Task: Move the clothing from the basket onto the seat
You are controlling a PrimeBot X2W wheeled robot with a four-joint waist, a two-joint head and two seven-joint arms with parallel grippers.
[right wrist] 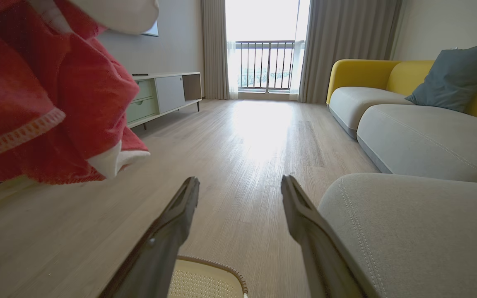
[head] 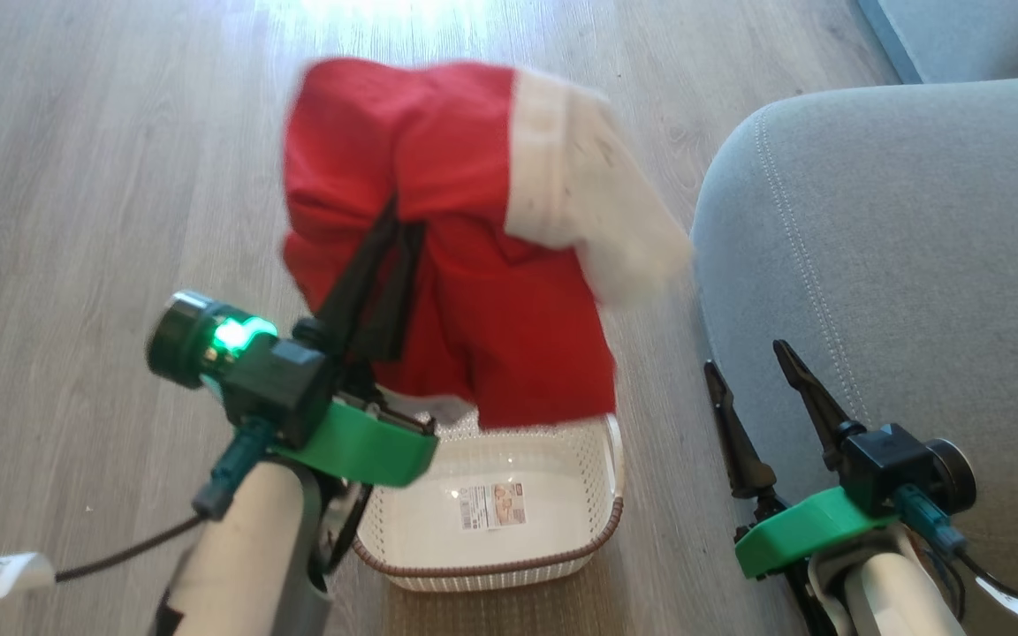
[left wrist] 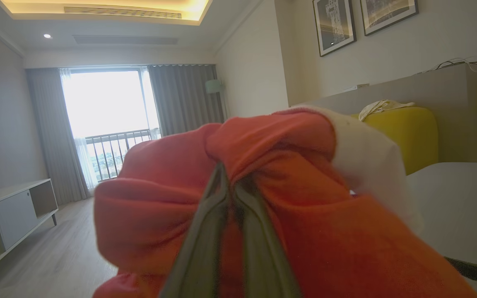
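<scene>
Left gripper (head: 396, 219) up close has its fingers pinched tight on a bunch of the red shirt (head: 482, 344), dangling it clear above the basket (head: 491, 565) for the swing to the sofa seat (head: 915, 247), while the right gripper (head: 743, 358) sits spread open, holding nothing.

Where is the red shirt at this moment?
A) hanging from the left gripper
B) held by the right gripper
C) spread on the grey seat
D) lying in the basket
A: the left gripper is shut on the red shirt, which hangs over the basket; the right gripper is open and empty.
</scene>
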